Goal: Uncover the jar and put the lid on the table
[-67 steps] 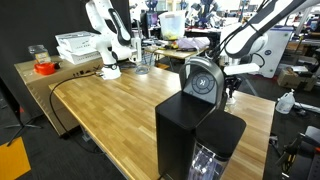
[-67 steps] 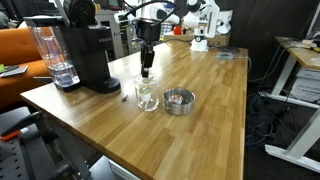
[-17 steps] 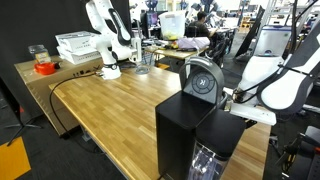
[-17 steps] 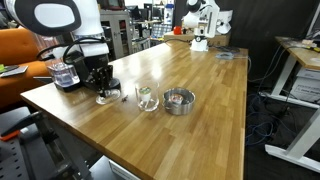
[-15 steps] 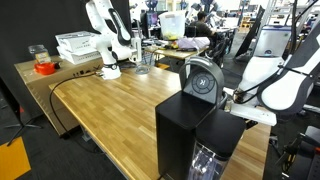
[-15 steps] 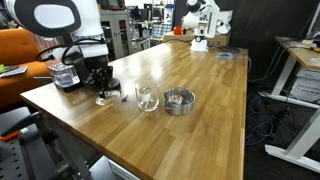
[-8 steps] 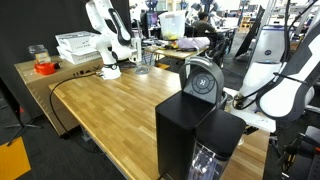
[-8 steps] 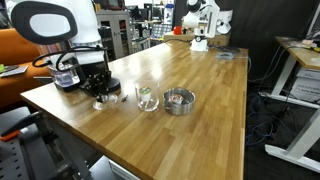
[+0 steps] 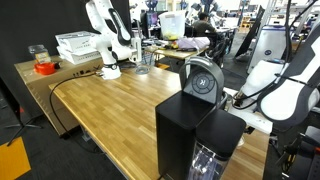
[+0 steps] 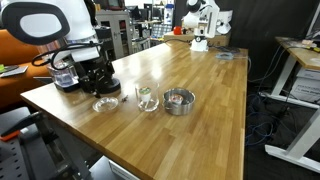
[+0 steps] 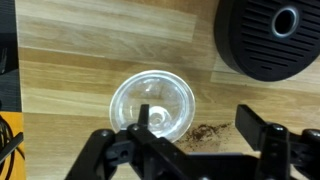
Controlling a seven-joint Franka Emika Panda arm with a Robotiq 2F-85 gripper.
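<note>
Lid lies on table beside black machine, near jar.

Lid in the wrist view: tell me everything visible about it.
The lid is a clear, round, glass-looking disc lying flat on the wooden table, beside the black machine. One finger of the gripper overlaps its lower edge; contact cannot be told. Brown crumbs lie just off its rim.

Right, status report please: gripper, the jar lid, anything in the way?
Gripper open, low over the table. Lid flat on the wood, jar uncovered beside it. Coffee machine close by the gripper.
</note>
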